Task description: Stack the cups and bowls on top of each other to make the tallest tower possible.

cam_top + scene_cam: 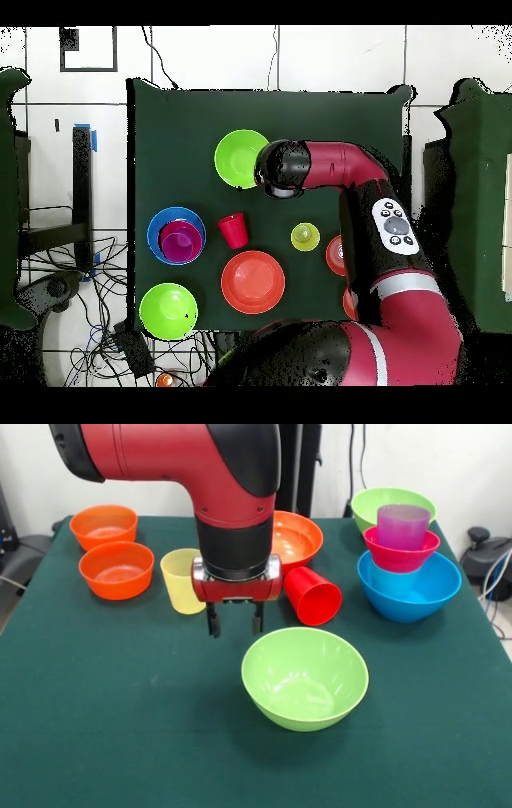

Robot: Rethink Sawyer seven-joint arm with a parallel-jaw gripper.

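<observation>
My gripper [235, 621] is open and empty, hanging over the table just behind the near lime green bowl [304, 677] [241, 158]. The yellow cup [182, 581] [305, 237] stands upright to its left. The red cup [314, 596] [233, 230] lies on its side to its right. The wide orange bowl [298, 541] [253, 282] sits behind, partly hidden by the arm. At the right, the blue bowl [410, 594] [156, 228] holds a light blue cup [390, 581], with the magenta bowl [400, 555] and purple cup [402, 526] [180, 241] on top.
Two small orange bowls [104, 526] [117, 570] sit at the left of the front view. The second lime green bowl [370, 504] [168, 310] stands behind the blue stack. In the overhead view the arm [330, 165] covers the gripper and part of the small orange bowls [335, 255].
</observation>
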